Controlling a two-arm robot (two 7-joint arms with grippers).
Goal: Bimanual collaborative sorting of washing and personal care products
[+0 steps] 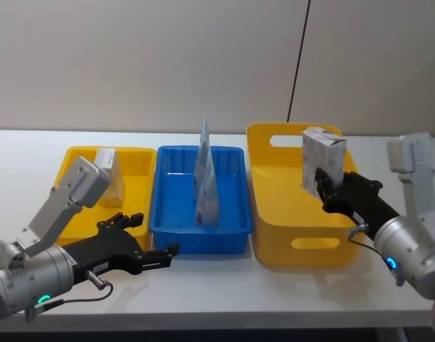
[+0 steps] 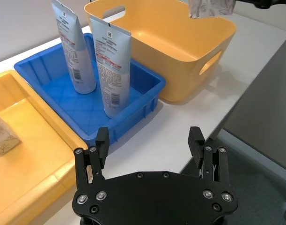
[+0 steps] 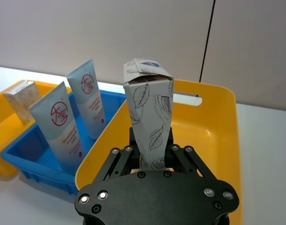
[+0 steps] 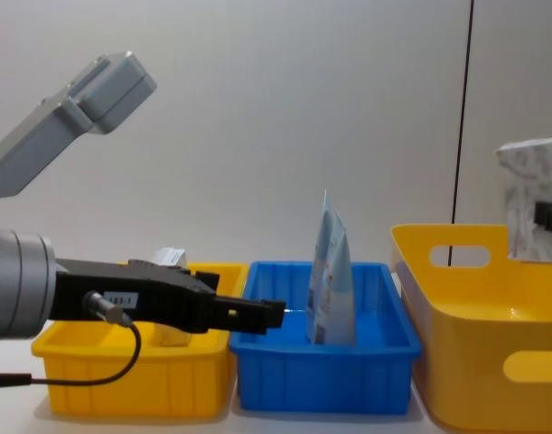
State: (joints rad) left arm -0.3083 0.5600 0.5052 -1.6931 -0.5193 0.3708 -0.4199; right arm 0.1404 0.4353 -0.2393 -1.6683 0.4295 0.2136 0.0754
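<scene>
Beige boxy pack [image 3: 150, 108], leaf-printed, sits pinched in the right gripper's [image 3: 152, 146] jaws over the glossy yellow basket [image 3: 217, 136]. The left gripper's [image 2: 150, 137] jaws are spread; 2 smooth tapered pouches [image 2: 112, 70] stand beyond them.

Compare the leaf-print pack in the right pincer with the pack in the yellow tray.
The held pack hangs above the yellow basket, clamped in the right pincer; the tray pack stands untouched on the floor of the yellow tray. The held pack's top flap is raised and creased; the tray pack's top looks flat. Both are whitish-beige cartons.
</scene>
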